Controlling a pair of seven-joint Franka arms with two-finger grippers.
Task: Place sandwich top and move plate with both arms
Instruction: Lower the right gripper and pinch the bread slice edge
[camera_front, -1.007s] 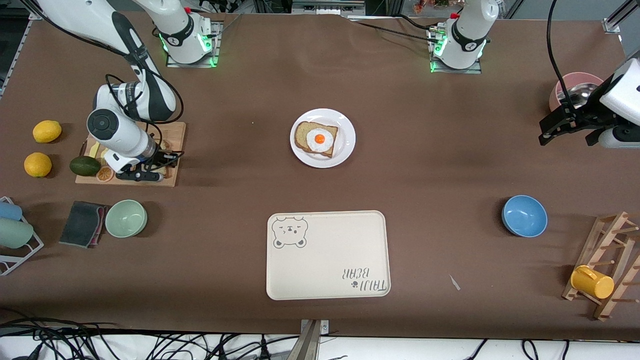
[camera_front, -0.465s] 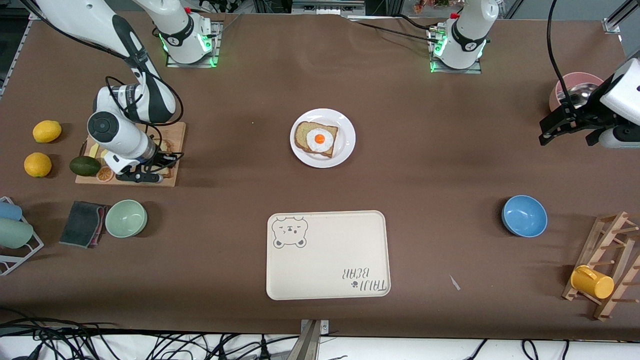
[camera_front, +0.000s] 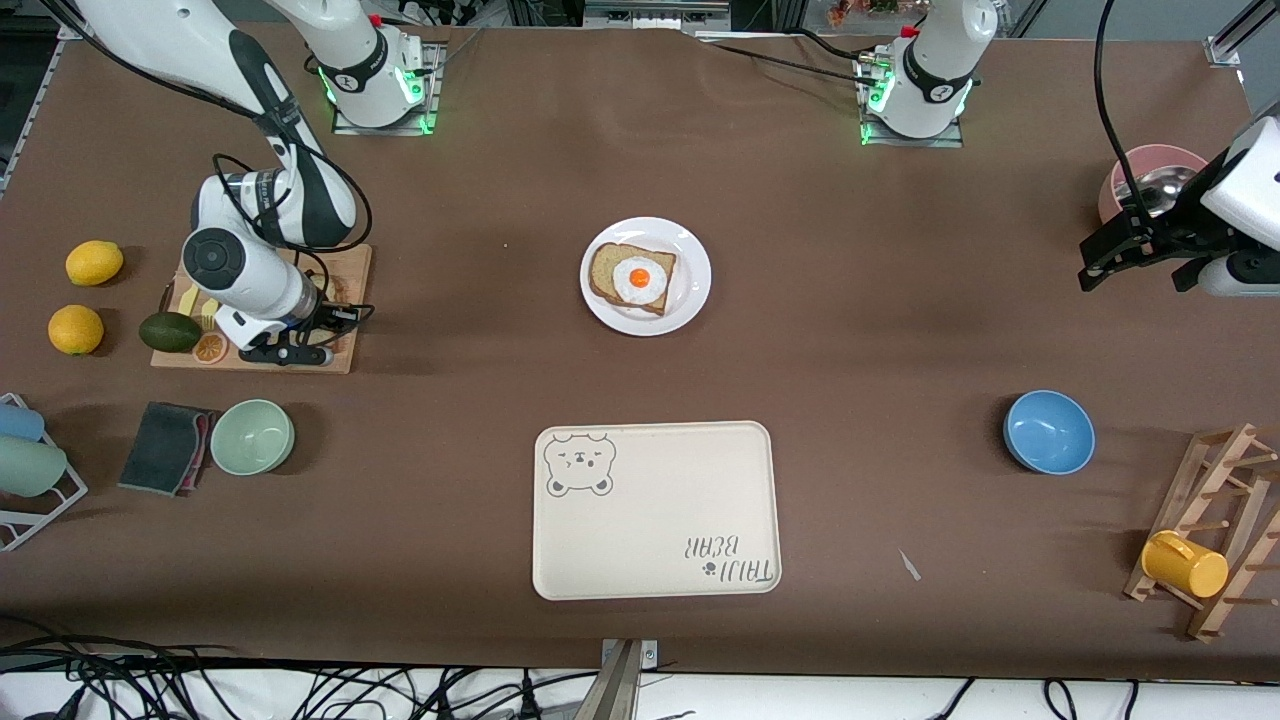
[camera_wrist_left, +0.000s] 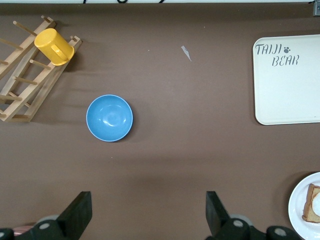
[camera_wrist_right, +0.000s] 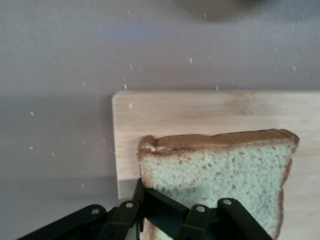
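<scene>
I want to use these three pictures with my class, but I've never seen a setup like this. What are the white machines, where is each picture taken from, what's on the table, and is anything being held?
The white machines are two robot arms, each ending in a two-finger gripper. One picture looks down from a high camera facing them; the other two come from cameras on each arm's wrist.

In the middle of the brown table is a white plate with an egg-topped bread slice. Nearer the camera lies a cream tray with a bear drawing.

The right gripper is down at a wooden cutting board, shut with nothing in it, at the edge of a plain bread slice, the sandwich top. The left gripper waits open, over the left arm's end of the table, holding nothing.

Also there: lemons, an avocado, bowls and a yellow cup on a wooden rack.
</scene>
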